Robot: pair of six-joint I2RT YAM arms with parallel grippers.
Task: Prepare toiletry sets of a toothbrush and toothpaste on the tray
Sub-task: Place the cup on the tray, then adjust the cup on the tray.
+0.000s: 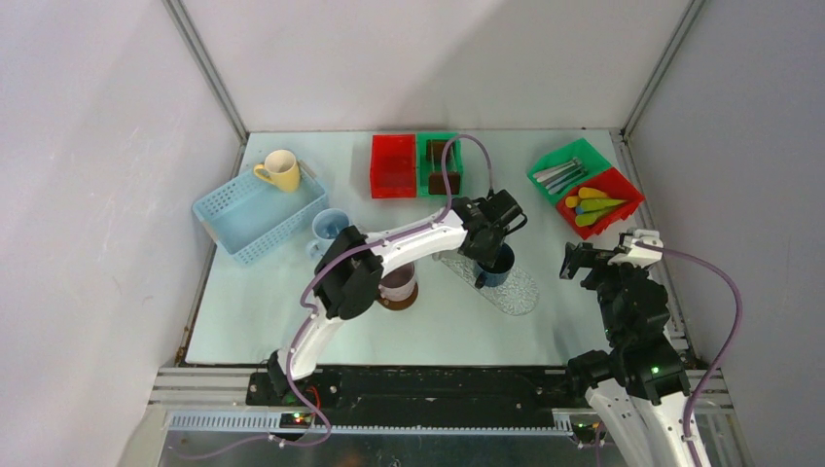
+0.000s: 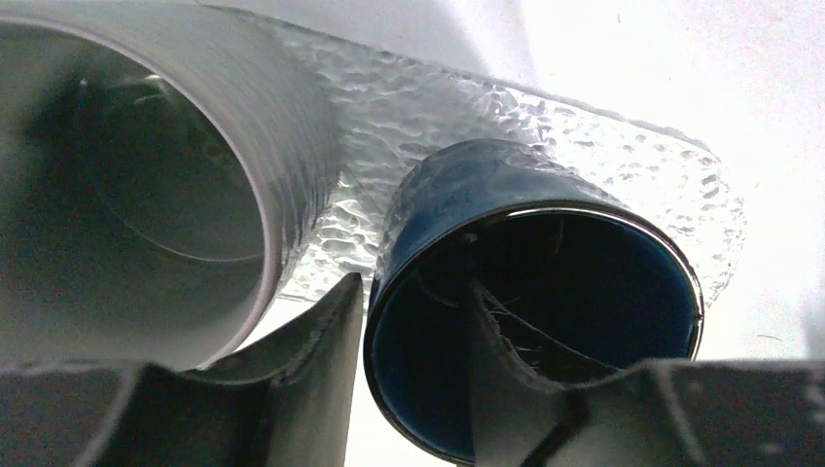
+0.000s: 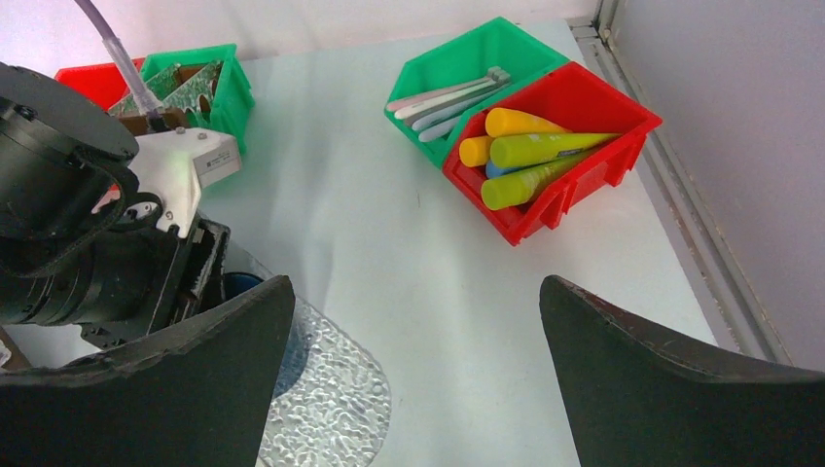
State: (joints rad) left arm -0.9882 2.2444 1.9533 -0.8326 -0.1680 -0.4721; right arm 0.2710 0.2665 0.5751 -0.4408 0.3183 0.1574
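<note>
Enclosure: plain pale grey-white panels on three sides, with metal framing in the corners.
Surface: flat worktop under a pale blue-white sheet; a black rail and the arm bases sit along its near edge.
Task items, brushes: slim pale toothbrushes lie together in the right-hand green plastic bin, at the far right.
Task items, paste: soft flat toothpaste tubes in yellow, orange and lime green, with a little light blue underneath. They are heaped in the right-hand red plastic bin, which touches the green one.
Tray: clear pebbled oblong tray at mid-worktop, carrying an upright dark blue ceramic mug.
Left jaws: part open and astride the blue mug's rim. One finger is just outside the wall and the other is inside with a gap to it; whether either presses the mug cannot be told.
Right jaws: spread wide with nothing between them, hanging over bare worktop between the tray and the right-hand bins.
Coaster mug: pale pinkish mug on a round brown coaster, just left of the tray.
Basket: light blue slotted plastic basket at the far left, holding a yellow mug. A light blue mug stands just beside it.
Centre bins: a far-centre red bin and a far-centre green bin stand side by side. The green one holds brown pieces of unclear kind.
In the way: the left arm reaches across above the coaster mug to the tray.
</note>
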